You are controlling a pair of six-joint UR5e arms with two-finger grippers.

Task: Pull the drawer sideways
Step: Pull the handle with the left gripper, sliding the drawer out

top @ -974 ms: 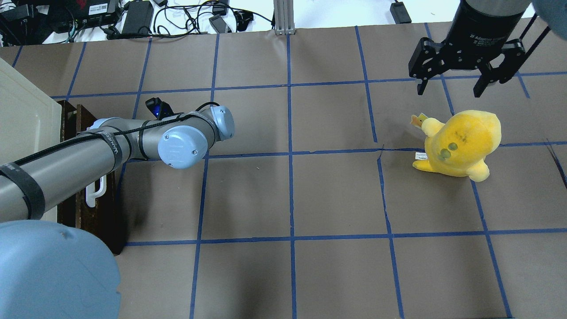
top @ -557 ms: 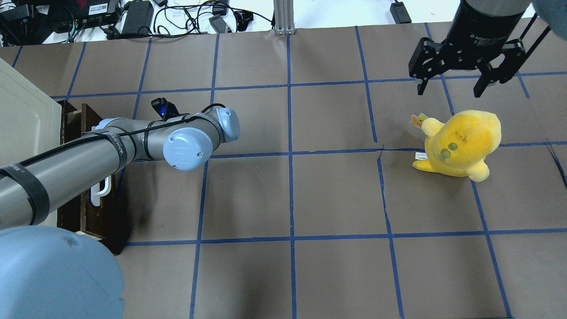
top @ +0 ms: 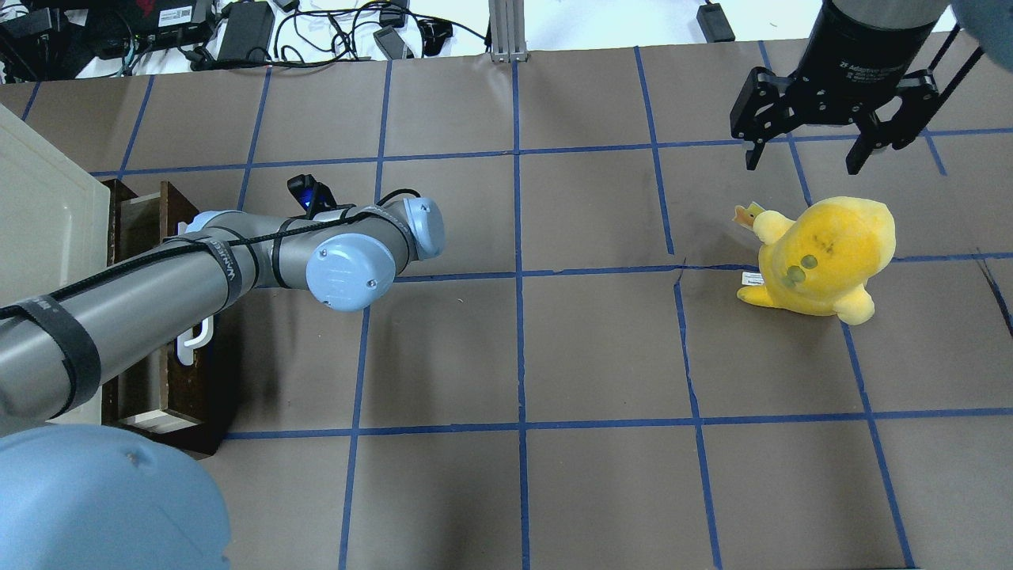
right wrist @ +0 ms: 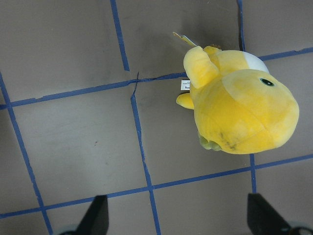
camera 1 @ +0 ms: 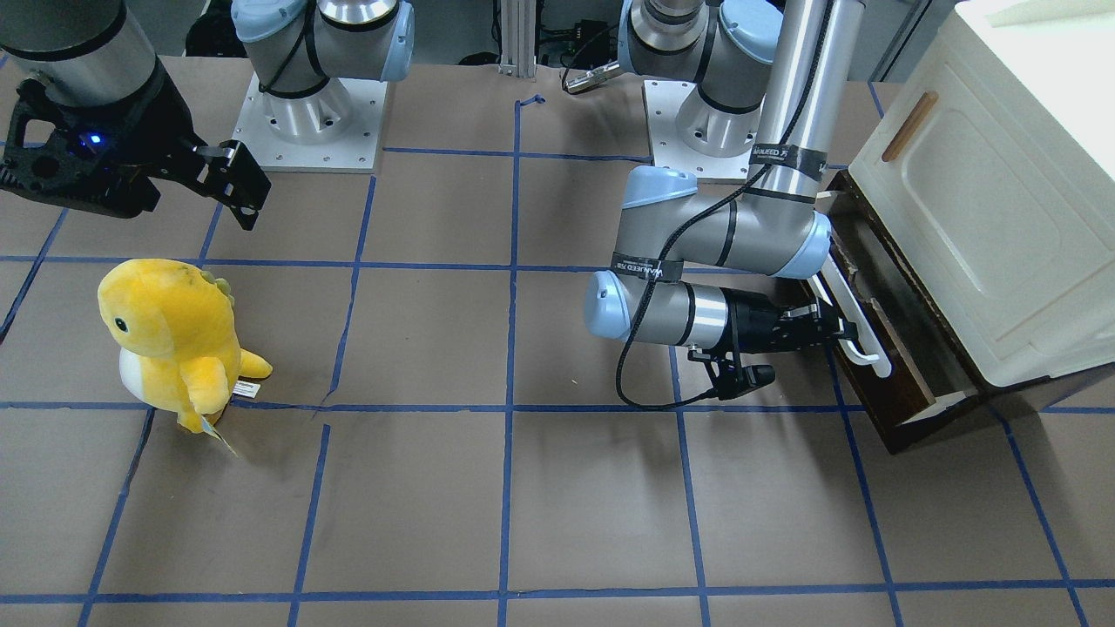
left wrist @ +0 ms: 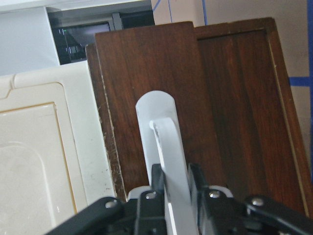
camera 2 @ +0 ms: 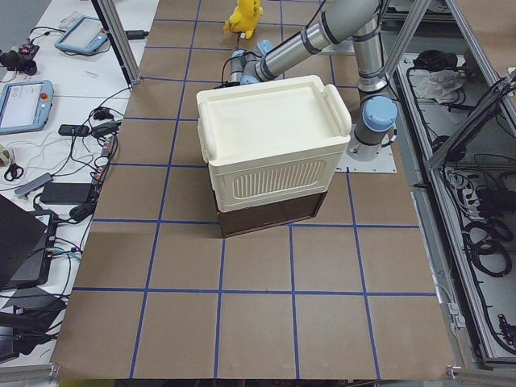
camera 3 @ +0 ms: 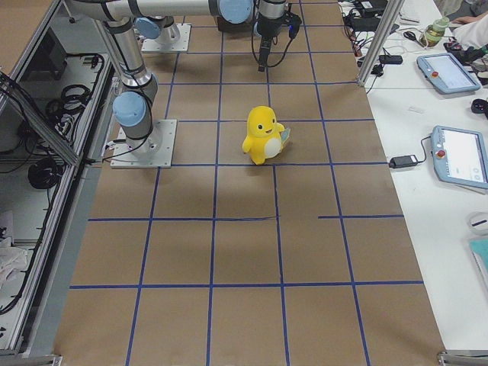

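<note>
- Front view: I see the drawer (camera 1: 875, 396) partly out under the cabinet (camera 1: 976, 218) at the bench's left end — left gripper (camera 1: 829, 331) at its handle (camera 1: 861, 338).
- Left wrist: jaws clamped on that handle.
- Overhead: right gripper (top: 801, 168) spread wide, empty, by the far edge, near the toy (top: 823, 253).

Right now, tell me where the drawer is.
Overhead view, far left: the drawer juts from under the cream cabinet, its white handle clamped in the left gripper.
</note>
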